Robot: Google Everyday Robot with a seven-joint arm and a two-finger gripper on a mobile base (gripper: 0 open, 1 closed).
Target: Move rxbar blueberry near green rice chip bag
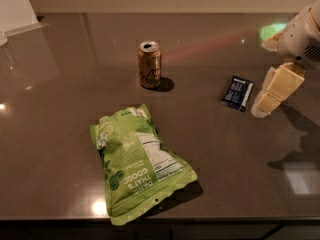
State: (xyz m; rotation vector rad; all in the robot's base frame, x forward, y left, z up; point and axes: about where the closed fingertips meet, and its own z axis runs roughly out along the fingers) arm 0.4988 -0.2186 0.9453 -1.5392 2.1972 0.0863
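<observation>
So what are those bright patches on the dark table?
Camera view: the glossy dark tabletop shows white glare patches; a green glow sits far right; the gold-brown drink can and lime-green snack bag cast shadows rightward; the cream tool hangs right of the small navy wrapper.

The table bears the green rice chip bag, can and rxbar blueberry, the gripper beside it.
</observation>
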